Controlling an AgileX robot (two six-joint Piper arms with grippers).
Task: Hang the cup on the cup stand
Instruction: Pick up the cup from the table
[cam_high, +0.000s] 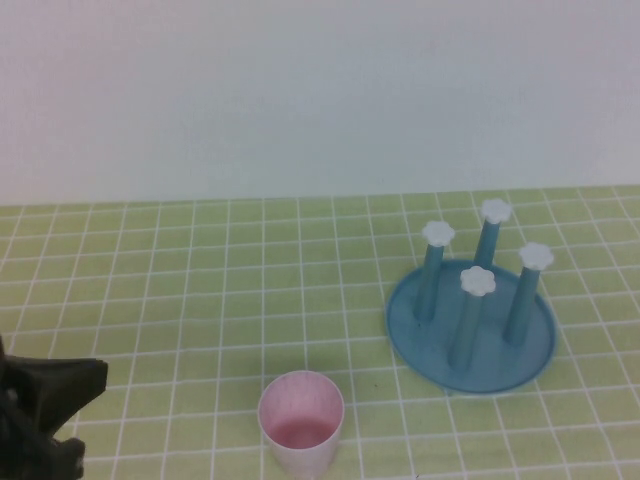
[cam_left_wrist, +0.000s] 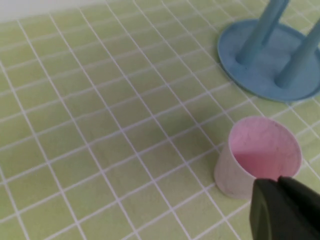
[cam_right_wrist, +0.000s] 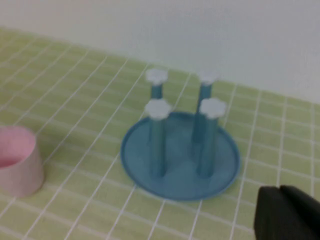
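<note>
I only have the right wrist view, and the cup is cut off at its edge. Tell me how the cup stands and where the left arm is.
Observer: The cup stands upright, mouth up and empty. It is nearer the robot than the cup stand, to its left, and not touching it.
Operator: Now the left arm.
Observer: The left gripper is shut. In the high view it sits at the near left corner, left of the cup and apart from it.
Operator: Check my right gripper from above.
Observer: The right gripper does not show in the high view at all. It appears only in your view, shut and holding nothing.
</note>
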